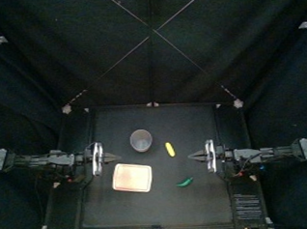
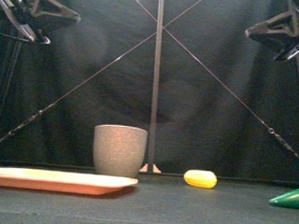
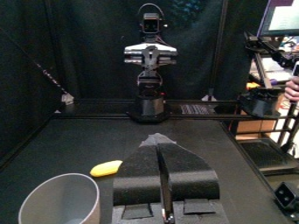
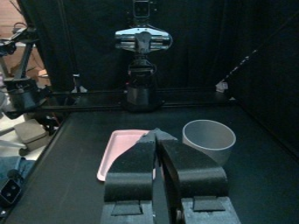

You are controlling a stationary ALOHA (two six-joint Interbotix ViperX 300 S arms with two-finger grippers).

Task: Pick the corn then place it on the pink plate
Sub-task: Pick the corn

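Observation:
The yellow corn [image 1: 171, 147] lies on the black table right of the middle, in the front view [image 2: 201, 178] just right of the grey cup, and it shows in the left wrist view [image 3: 107, 167] too. The flat pink plate [image 1: 133, 177] sits at the front left [image 2: 58, 180] and appears in the right wrist view [image 4: 121, 150]. My left gripper [image 1: 94, 160] rests at the table's left side, shut and holding nothing [image 3: 160, 142]. My right gripper [image 1: 210, 155] rests at the right side, shut and holding nothing [image 4: 160, 134]. Both hang high above the table, well apart from the corn.
A tall grey speckled cup [image 1: 142, 138] stands upright behind the plate [image 2: 119, 149], left of the corn. A green toy [image 1: 186, 182] lies near the front, right of the plate [image 2: 291, 197].

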